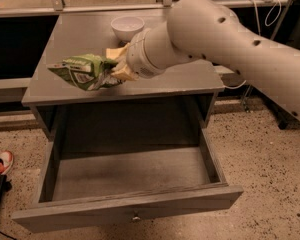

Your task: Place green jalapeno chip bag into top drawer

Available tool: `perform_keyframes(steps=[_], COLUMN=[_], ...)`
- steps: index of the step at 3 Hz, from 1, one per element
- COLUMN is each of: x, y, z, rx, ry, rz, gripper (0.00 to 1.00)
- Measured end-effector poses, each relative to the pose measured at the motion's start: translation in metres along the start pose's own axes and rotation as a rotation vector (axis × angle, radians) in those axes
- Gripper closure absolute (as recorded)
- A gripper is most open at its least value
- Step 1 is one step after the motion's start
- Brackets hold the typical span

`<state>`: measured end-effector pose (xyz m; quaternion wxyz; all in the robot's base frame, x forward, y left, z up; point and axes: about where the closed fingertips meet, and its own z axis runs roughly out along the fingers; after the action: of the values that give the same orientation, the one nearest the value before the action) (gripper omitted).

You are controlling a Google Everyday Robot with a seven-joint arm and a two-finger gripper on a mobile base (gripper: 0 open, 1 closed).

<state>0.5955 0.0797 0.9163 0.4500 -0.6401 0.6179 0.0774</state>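
Note:
The green jalapeno chip bag [85, 72] is a crumpled green foil bag with white patches. It hangs above the front left part of the grey table top [190, 81], off the surface. My gripper [118, 72] is at the bag's right end and shut on it, with the thick white arm reaching in from the right. The top drawer [130, 211] is pulled wide open below the table top. Its inside shows bare grey wood, and a small metal knob [135, 216] sits on its front panel.
A yellow sponge [114, 52] lies on the table just behind my gripper, partly hidden. A white bowl [126, 27] stands at the back of the table. A red shoe [0, 164] is on the speckled floor at the left. Cables hang at the back right.

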Motion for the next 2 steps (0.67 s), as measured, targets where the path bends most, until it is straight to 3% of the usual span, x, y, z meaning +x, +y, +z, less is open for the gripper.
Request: perform_keyframes(steps=[1,2], x=[0.027,0.126], y=[0.050,0.109], z=[-0.037,-0.050], rx=[-0.140,-0.293], ry=[-0.008,0.190], rz=[-0.043,-0.142], gripper=[1.00,1.00])
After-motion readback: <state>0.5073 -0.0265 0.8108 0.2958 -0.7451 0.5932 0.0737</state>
